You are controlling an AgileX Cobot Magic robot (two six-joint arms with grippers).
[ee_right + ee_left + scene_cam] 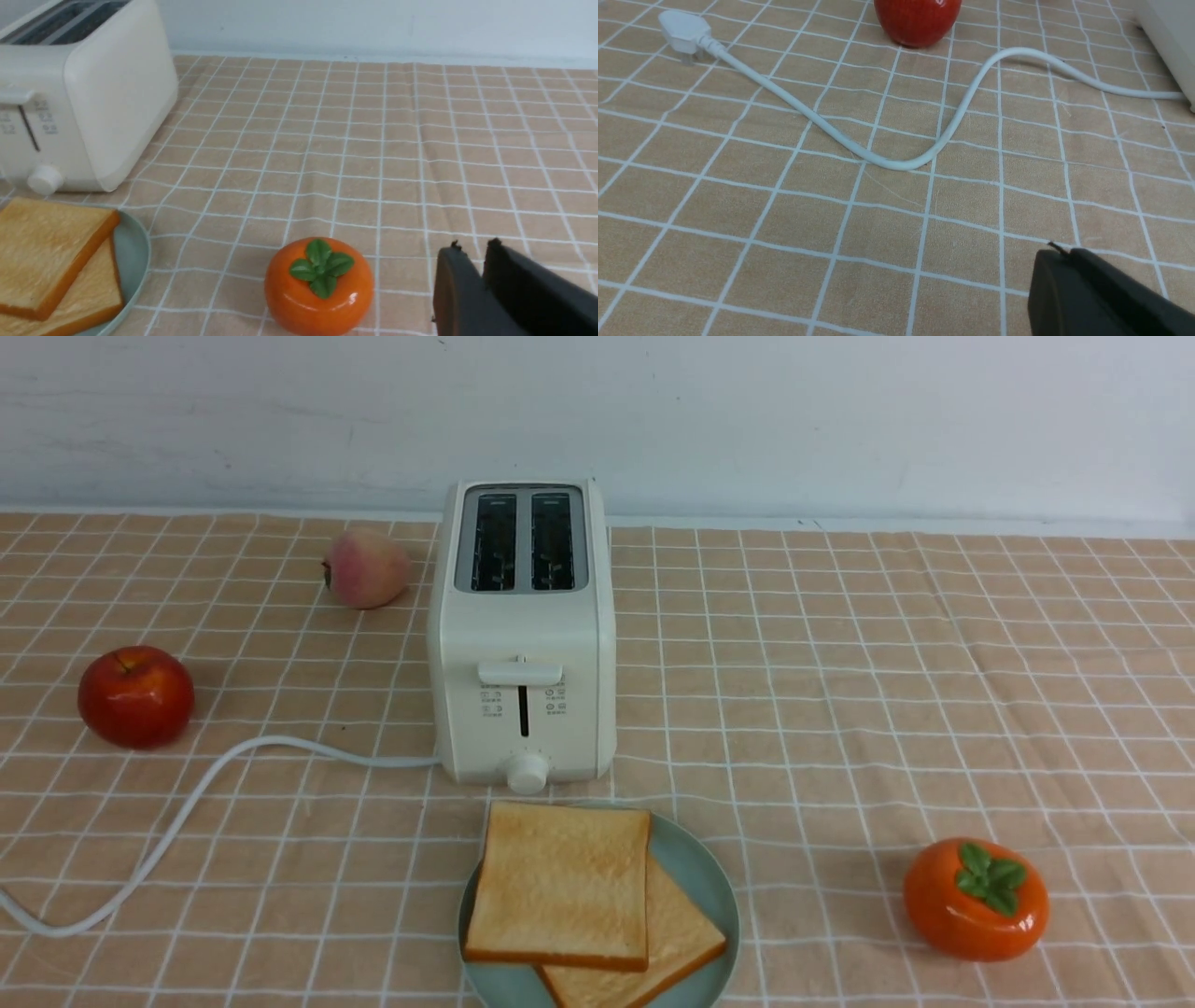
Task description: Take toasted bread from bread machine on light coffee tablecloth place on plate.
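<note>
Two slices of toasted bread lie stacked on the pale mint plate [698, 859] at the front centre, the upper slice [560, 882] overlapping the lower one [677, 933]. Behind the plate stands the cream bread machine [523, 644] on the light coffee tablecloth [840, 709], both slots showing dark and empty. Neither arm shows in the front view. My left gripper [1064, 252] is shut, holds nothing and hangs over bare cloth near the cord. My right gripper [472, 245] has a narrow gap between its fingers, holds nothing and sits right of the plate [133, 247] and the toasted bread [46, 238].
A red apple [135, 695] and a peach [366, 567] sit left of the toaster. An orange persimmon [976, 901] sits front right, close to my right gripper. The white cord [187, 803] snakes over the left cloth to its plug [682, 32]. A white wall backs the table.
</note>
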